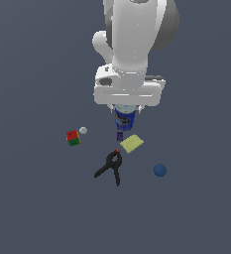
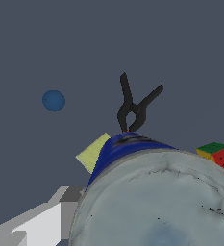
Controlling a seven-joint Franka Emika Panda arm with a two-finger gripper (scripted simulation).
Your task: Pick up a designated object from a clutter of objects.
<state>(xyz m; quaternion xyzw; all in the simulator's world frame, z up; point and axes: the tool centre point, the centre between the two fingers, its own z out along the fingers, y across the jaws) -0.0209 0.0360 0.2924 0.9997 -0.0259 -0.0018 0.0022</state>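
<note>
The small blue cylindrical can with a silver-grey lid and a printed label [image 1: 125,118] sits directly under the white robot gripper [image 1: 126,109], and in the exterior view its upper part is hidden by the hand. In the wrist view the grey lid fills the near part of the picture and 1 pale grey finger [image 2: 41,223] lies close beside the can wall. Whether the jaws are already pinching the can or are only spread around it, I cannot tell, because the contact is not visible in either picture. I also cannot say if the can is resting on the dark grey floor [image 1: 32,208] or is raised from it.

My judgement is that the reaching part is done, since the hand is placed over the right object. What remains is a sure grasp, if it is not made yet, and the lift away from the clutter.

The count: 1 blue can, 1 plain blue ball [image 1: 160,170], 1 black clamp [image 1: 111,166], 1 yellow flat pad [image 1: 132,143], 1 small purple block [image 1: 120,136] just below the can, 1 red-green cube [image 1: 73,137] and 1 small grey ball [image 1: 83,130] beside it. That makes 7 things.
</note>
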